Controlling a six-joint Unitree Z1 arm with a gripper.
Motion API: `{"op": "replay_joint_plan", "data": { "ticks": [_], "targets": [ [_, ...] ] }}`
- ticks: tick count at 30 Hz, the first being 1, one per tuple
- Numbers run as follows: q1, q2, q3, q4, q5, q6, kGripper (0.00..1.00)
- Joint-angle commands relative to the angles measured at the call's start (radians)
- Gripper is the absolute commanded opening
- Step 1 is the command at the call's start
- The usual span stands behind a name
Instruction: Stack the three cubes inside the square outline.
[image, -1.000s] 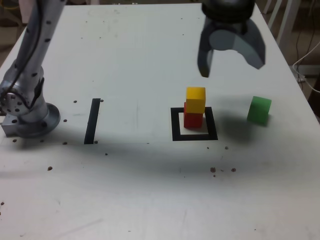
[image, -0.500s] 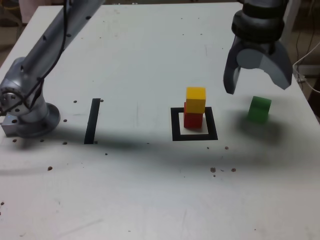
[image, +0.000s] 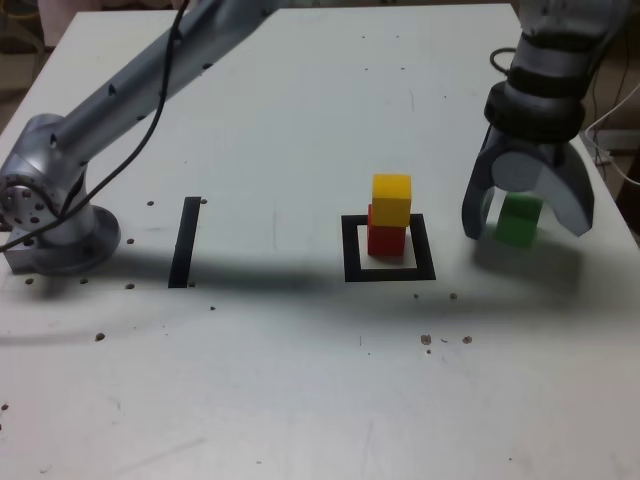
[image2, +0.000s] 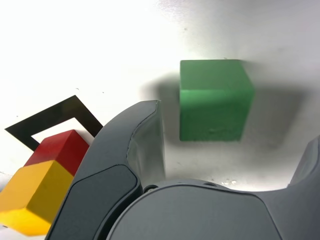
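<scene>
1. No brand, label or writing can be read on the cubes, the arm or the table (image: 300, 370).
2. The gripper (image: 527, 228) has its jaws spread wide, holding nothing — the green cube (image: 518, 220) lies between them in the wrist view, with space on either side.
3. In the exterior view, the gripper partly covers the green cube, and its upper part and the wrist above it are blurred.
4. The arm (image: 120, 108) runs out of the exterior view at the top, so its middle stretch is cut off; its base stands near the table's left edge in that view.
5. The green cube sits on the table near its right edge in the exterior view, well apart from the stack.
6. The red cube (image: 386, 240) stands inside the square outline (image: 426, 247), and the yellow cube (image: 392, 200) rests on top of it, hiding part of it.
7. In the wrist view, a gripper finger covers part of the outline — the yellow cube is cut off by the picture's border.
8. The black tape strip (image: 185, 242) lies between the arm's base and the outline, toward the table's left edge in the exterior view.
</scene>
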Motion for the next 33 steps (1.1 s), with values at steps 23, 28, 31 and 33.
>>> {"op": "replay_joint_plan", "data": {
  "ticks": [23,28,31,33],
  "targets": [
    [-0.002,0.014,-0.001,0.033,0.043,0.027,0.29],
    [-0.003,0.013,0.001,0.034,0.046,0.027,0.29],
    [-0.003,0.013,0.002,0.036,0.046,0.027,0.28],
    [-0.003,0.012,0.003,0.036,0.048,0.027,0.28]
  ]
}}
